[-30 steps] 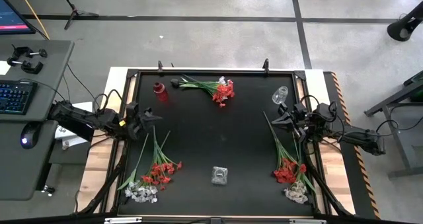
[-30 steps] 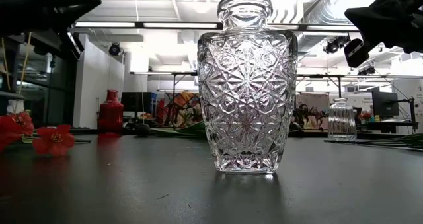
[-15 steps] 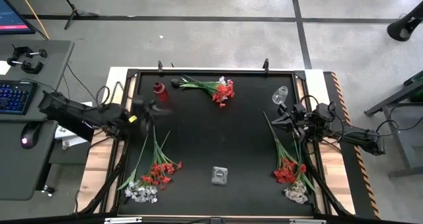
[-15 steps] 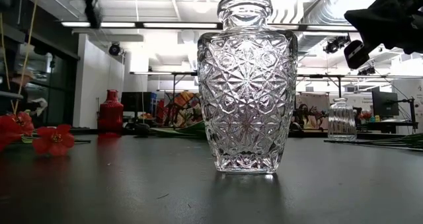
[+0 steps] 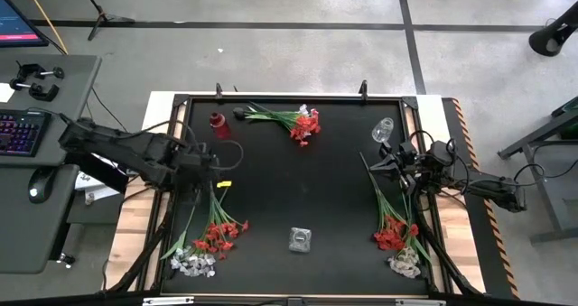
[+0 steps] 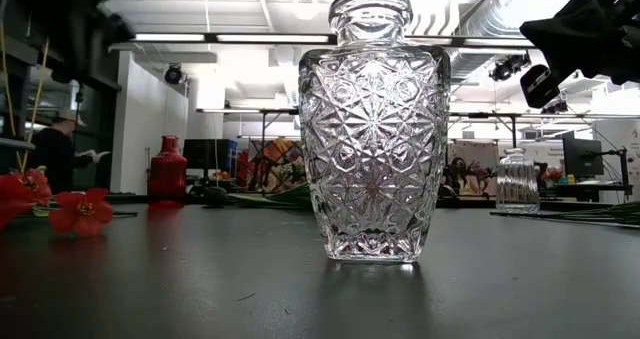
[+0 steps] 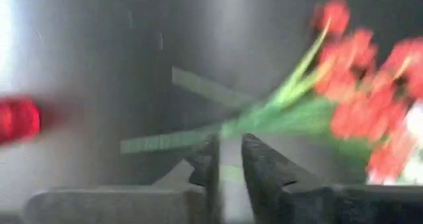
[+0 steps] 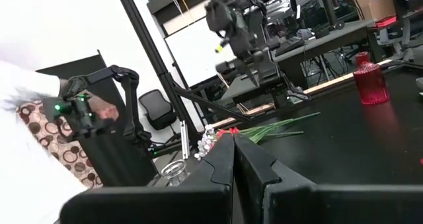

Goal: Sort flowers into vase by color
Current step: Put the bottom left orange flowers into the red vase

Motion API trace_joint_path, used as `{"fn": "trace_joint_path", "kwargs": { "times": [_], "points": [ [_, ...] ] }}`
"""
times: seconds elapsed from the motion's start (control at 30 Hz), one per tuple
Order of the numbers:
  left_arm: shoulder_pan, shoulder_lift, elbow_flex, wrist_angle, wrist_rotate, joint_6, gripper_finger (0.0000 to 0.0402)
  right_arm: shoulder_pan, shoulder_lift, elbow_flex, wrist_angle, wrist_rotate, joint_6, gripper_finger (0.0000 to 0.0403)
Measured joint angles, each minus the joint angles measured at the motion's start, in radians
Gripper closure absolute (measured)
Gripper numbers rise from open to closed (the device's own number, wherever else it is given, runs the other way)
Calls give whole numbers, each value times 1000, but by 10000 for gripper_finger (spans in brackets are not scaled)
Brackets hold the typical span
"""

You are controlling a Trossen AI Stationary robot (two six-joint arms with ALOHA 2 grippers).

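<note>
Left end effector [image 5: 219, 171] hovers high, fingers slightly parted; right end effector [image 5: 372, 162] waits, fingers together.

I see matt black table mat [image 5: 298, 189], smooth. Cut-glass vase [image 6: 374, 129] clear, faceted, glossy. Red vase [image 5: 219, 125] translucent glass, shiny. Flowers [image 5: 209, 237] look cloth petals, plastic stems. Table edge [image 5: 137, 225] bare pale wood. Left gripper [image 7: 228, 159] fingers matt dark plastic.
</note>
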Motion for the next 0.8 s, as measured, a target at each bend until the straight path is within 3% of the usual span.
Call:
{"fn": "trace_joint_path", "kwargs": {
  "times": [0.17, 0.4, 0.63, 0.8],
  "points": [
    [-5, 34, -46, -22, 127, 239, 262, 0, 0, 0, -6, 0, 0, 402],
    [-28, 187, -74, 88, 125, 577, 179, 0, 0, 0, -16, 0, 0, 402],
    [-33, 407, -75, 68, 92, 757, 165, 0, 0, 0, -17, 0, 0, 402],
    [-33, 484, -75, 132, 82, 798, 172, 0, 0, 0, -19, 0, 0, 402]
  ]
}}
